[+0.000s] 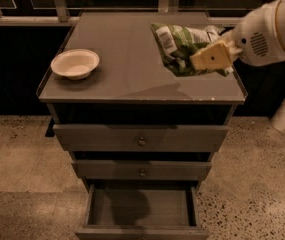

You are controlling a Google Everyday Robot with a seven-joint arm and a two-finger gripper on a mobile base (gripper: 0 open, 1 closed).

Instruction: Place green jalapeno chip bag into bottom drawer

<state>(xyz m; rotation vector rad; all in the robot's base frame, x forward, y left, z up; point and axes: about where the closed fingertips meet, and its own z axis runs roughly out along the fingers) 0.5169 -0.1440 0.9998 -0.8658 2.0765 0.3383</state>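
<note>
The gripper (pixel 202 60), at the end of a smooth white rounded arm, sits over the right side of the flat grey tabletop (pixel 122 69). Its blocky tan fingers (pixel 213 56) are clamped on the crumpled, glossy foil green jalapeno chip bag (pixel 179 44), which has green and white patches and a white label. A pale round bowl (pixel 75 63) rests on the tabletop's left side, and below two upper drawers with small round knobs (pixel 141 141), the bottom drawer (pixel 172 206) stands pulled out, a shallow grey rectangular tray with a plain flat floor.
</note>
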